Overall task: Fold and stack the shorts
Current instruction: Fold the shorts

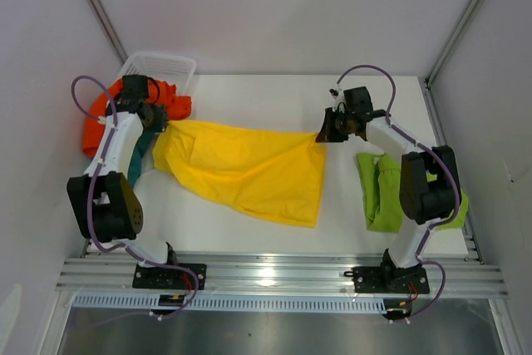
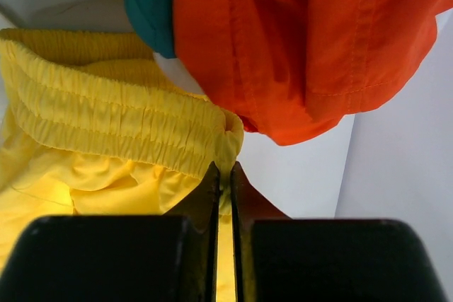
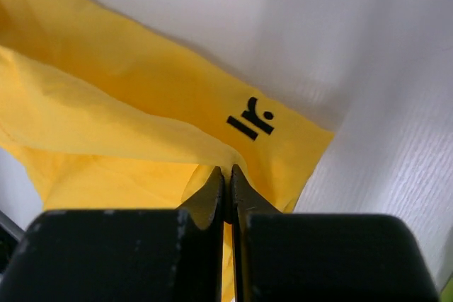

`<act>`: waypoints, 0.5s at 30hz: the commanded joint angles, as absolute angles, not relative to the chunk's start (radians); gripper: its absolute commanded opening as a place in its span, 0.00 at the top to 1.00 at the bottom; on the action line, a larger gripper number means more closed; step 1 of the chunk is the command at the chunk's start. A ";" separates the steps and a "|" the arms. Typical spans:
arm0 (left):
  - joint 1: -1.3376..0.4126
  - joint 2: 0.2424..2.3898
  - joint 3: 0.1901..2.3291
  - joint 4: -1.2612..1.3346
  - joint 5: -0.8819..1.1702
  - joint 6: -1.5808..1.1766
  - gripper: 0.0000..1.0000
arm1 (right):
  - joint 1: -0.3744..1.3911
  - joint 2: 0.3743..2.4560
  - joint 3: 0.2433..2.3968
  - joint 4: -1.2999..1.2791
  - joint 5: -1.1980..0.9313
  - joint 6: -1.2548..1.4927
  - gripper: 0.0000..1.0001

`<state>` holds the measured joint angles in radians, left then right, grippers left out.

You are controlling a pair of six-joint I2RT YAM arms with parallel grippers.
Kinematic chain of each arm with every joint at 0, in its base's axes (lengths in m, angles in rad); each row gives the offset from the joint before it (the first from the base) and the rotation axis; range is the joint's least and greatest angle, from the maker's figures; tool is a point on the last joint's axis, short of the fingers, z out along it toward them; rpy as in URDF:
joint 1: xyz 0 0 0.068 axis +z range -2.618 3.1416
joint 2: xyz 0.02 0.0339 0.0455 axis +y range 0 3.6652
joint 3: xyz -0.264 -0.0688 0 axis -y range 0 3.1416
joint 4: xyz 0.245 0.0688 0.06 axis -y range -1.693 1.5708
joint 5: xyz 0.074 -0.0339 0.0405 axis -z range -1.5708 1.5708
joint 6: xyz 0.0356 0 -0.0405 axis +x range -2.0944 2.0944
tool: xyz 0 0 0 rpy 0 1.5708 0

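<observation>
Stretching the yellow shorts (image 1: 249, 168) flat across the middle of the frame, two robot arms hold the garment at opposite ends on the white table (image 1: 249, 89). The left gripper (image 2: 224, 172), at the upper left, is clenched on the elastic waistband (image 2: 106, 118); the right gripper (image 3: 226, 173), right of centre, is pinched tight on a hem corner just beside a small black logo (image 3: 251, 118). Both pairs of jaws stand closed with yellow cloth caught between them. The lime green shorts (image 1: 381, 193) lie at the right of the frame, partly beneath the right arm, doubled over in what looks like a finished fold. The orange shorts (image 1: 93, 126) and the teal shorts (image 1: 137, 155) sit bunched at the upper left, by the white mesh basket (image 1: 158, 64) and close against the waistband end of the yellow pair. From where I stand, the job looks to be in its first half: one pair appears folded and set aside, the yellow pair is spread out but not yet folded, and the orange and teal pairs lie in a heap, unfolded. No stack exists yet; by my reckoning, three pairs are left to fold, and all four have to be piled together before the work is done. Whether the green pair needs another fold is hard to tell from here.
</observation>
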<state>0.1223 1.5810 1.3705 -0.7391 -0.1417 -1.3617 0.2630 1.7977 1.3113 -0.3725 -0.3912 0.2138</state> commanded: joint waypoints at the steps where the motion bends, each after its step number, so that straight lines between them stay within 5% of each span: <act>1: 0.097 1.630 1.465 -0.710 -0.169 -1.353 0.94 | 0.216 1.841 1.356 -0.284 -0.413 0.261 0.98; 2: 0.094 1.644 1.473 -0.710 -0.166 -1.344 0.91 | 0.210 1.854 1.362 -0.279 -0.420 0.262 0.90; 3: 0.092 1.667 1.485 -0.704 -0.158 -1.332 0.64 | 0.207 1.873 1.386 -0.290 -0.422 0.262 0.76; 4: 0.091 1.678 1.489 -0.692 -0.140 -1.315 0.44 | 0.207 1.905 1.403 -0.302 -0.398 0.262 0.47; 6: 0.087 1.693 1.500 -0.672 -0.120 -1.278 0.01 | 0.204 1.927 1.427 -0.330 -0.384 0.262 0.34; 15: 0.084 1.618 1.537 -0.732 -0.156 -1.201 0.01 | 0.192 1.757 1.329 -0.377 -0.364 0.293 0.24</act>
